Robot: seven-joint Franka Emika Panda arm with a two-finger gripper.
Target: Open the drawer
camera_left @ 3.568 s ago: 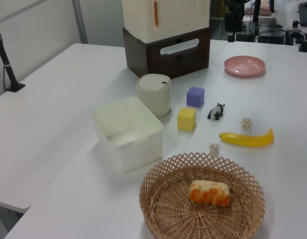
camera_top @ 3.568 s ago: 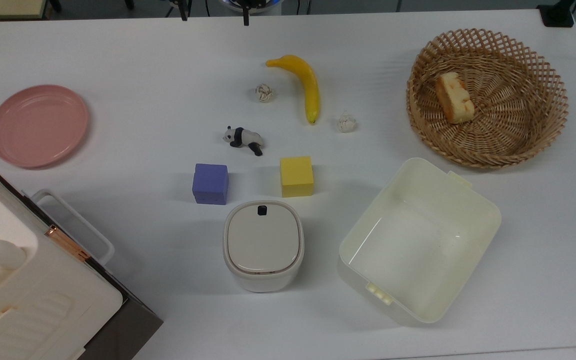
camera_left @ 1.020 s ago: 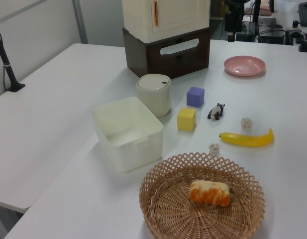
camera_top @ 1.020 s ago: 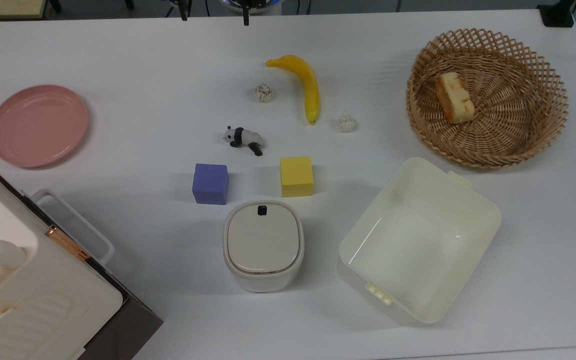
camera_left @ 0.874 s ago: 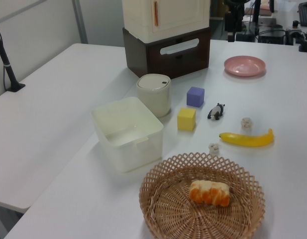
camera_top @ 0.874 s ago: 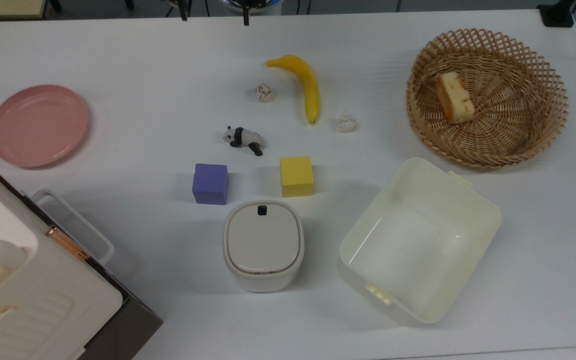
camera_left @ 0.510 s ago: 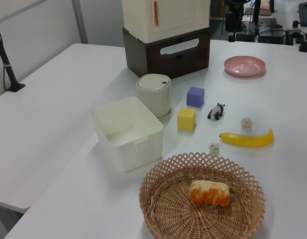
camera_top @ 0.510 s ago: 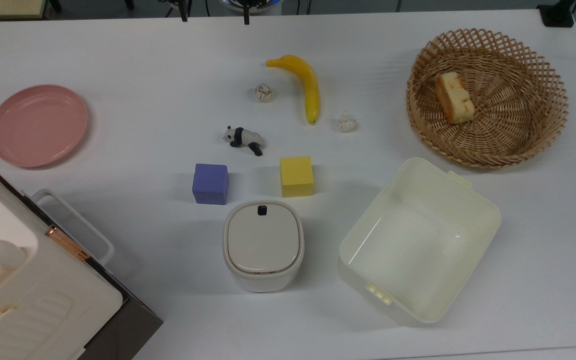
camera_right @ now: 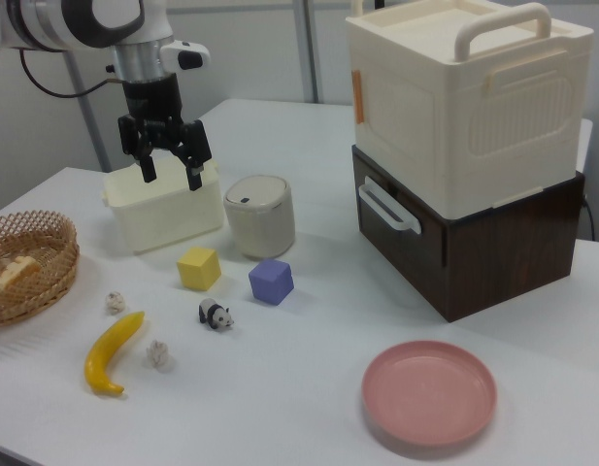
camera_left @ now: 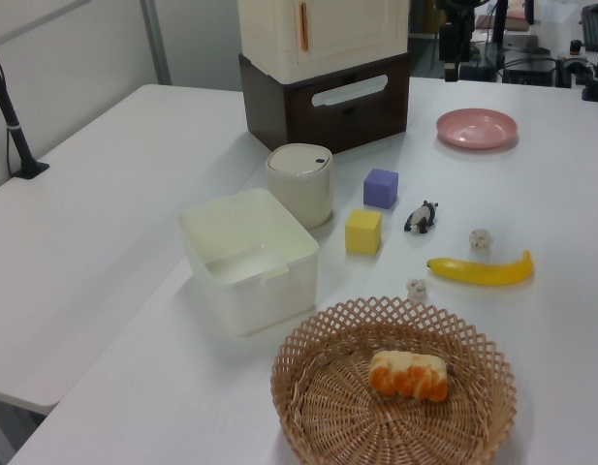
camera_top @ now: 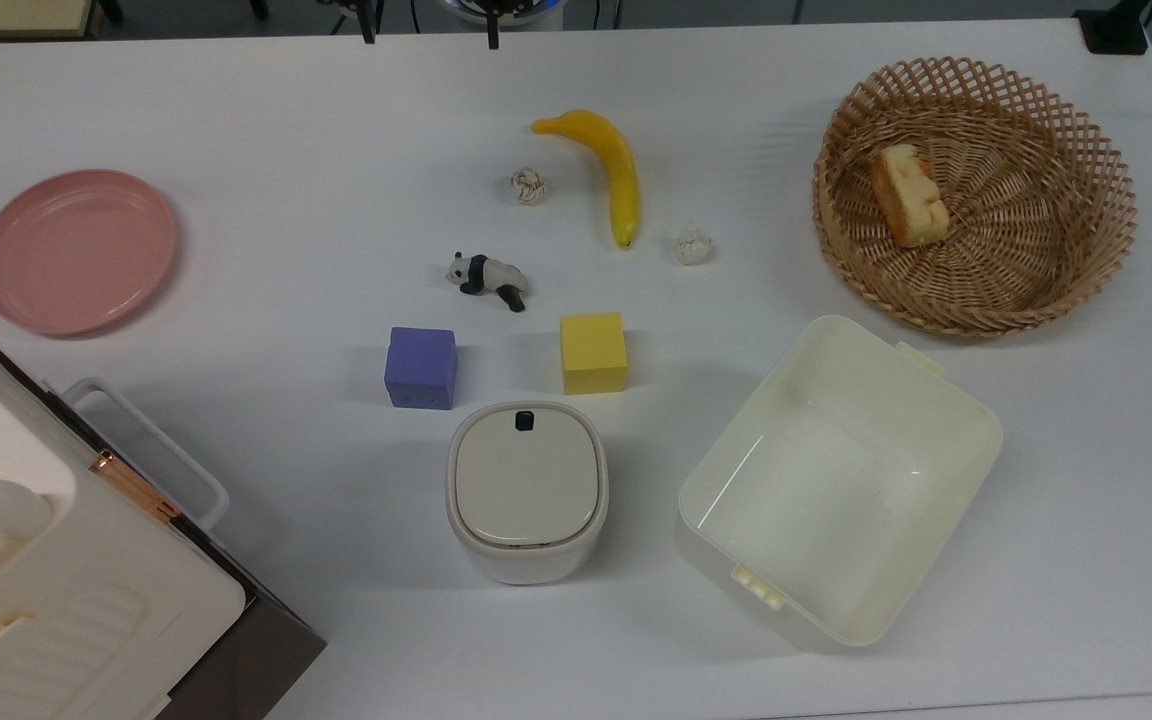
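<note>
Drawer (camera_right: 445,254) first: it sits shut, its dark front flush under the cream cabinet (camera_right: 454,97), at the right view's right on my worktop (camera_top: 266,120). Its white loop handle (camera_right: 387,210) faces the middle of the worktop, and nothing is touching it. In the top view I see the same handle (camera_top: 146,440) sticking out from the lower left corner, with bare worktop in front of it.

My claw (camera_right: 166,165) hangs in the air at the right view's left, above and in front of the cream tub (camera_right: 163,209), well apart from the drawer. Its two fingers are spread and point down, with nothing between them.

So by my reading nothing of the task is done yet. I judge that the whole job is left: bring the claw across to the handle, hook or pinch the loop, then pull the drawer straight out along its runners.

Off to the side of the way from the claw to the handle stand the lidded bin (camera_right: 259,216), the yellow cube (camera_right: 199,268) and the purple cube (camera_right: 271,281). I would carry the claw past them at height rather than through them. The pink plate (camera_right: 429,391) lies near the drawer's front, off to one side; I think it is out of the drawer's path, though I cannot be sure from these angles.
</note>
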